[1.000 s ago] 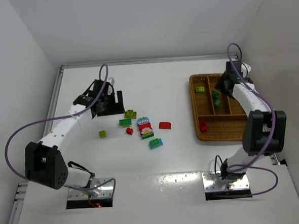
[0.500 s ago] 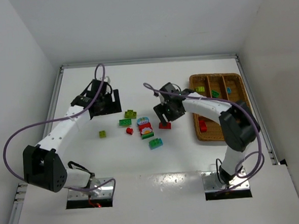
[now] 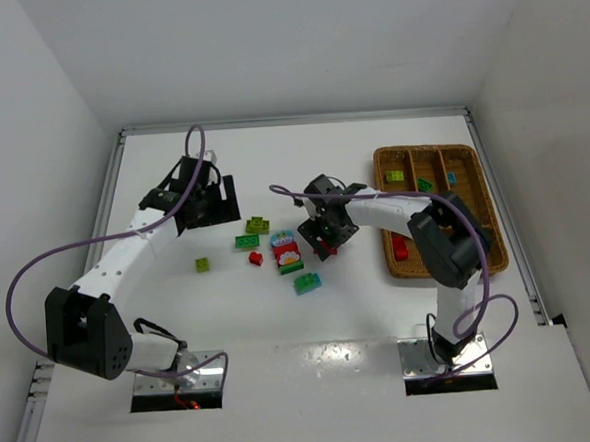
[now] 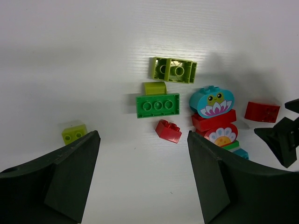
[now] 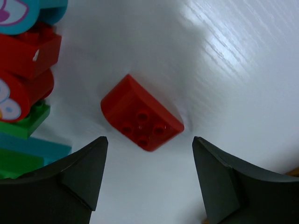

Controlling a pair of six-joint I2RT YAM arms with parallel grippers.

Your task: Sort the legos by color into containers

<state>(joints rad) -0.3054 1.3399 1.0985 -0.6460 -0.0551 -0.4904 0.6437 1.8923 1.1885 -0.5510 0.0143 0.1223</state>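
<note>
Loose legos lie mid-table: a red curved brick (image 5: 141,120), a stack with a white flower block (image 3: 288,251), a small red brick (image 3: 255,258), a dark green brick (image 3: 246,241), lime bricks (image 3: 257,224) and a teal brick (image 3: 307,281). A single lime brick (image 3: 202,264) lies further left. My right gripper (image 3: 326,241) is open and empty, low over the red curved brick, which lies just ahead of its fingertips in the right wrist view. My left gripper (image 3: 209,208) is open and empty, above the table left of the pile. The wicker tray (image 3: 382,216) holds lime, dark green, teal and red bricks.
The stack (image 5: 23,70) stands close to the left of the right gripper (image 5: 148,139). In the left wrist view the small red brick (image 4: 168,130) lies just beyond the left gripper (image 4: 142,135), and the right fingers (image 4: 280,137) show at the right edge. Walls enclose the table.
My right arm swung from over the tray to the pile and came down over the red curved brick. My left gripper shifted slightly back and stays open.
</note>
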